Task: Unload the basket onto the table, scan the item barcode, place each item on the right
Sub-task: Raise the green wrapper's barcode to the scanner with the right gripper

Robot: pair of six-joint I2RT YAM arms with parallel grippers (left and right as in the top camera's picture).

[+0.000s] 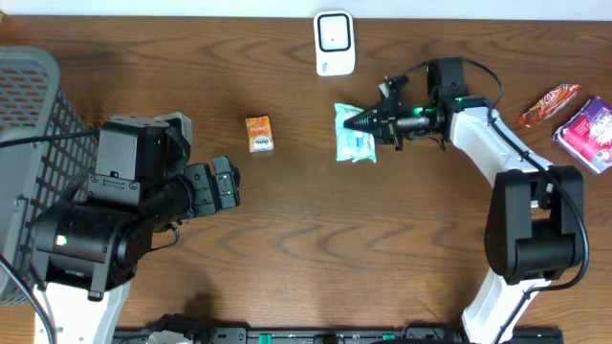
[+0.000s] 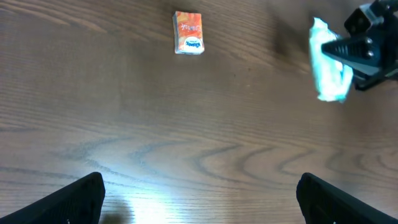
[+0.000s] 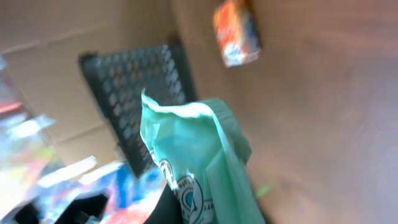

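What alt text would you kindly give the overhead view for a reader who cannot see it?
The right gripper is shut on a pale green packet at mid-table, near a white scanner at the far edge. The left gripper hangs open near a small orange box; a grey basket stands at the left.

Blurred close-up: mint-green packet (image 3: 202, 158), orange box (image 3: 236, 32) and dark mesh basket (image 3: 134, 87) beyond.

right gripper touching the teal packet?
Touching. The right wrist view shows the teal packet pinched in the right gripper. The overhead view shows the gripper shut over the packet's right edge.
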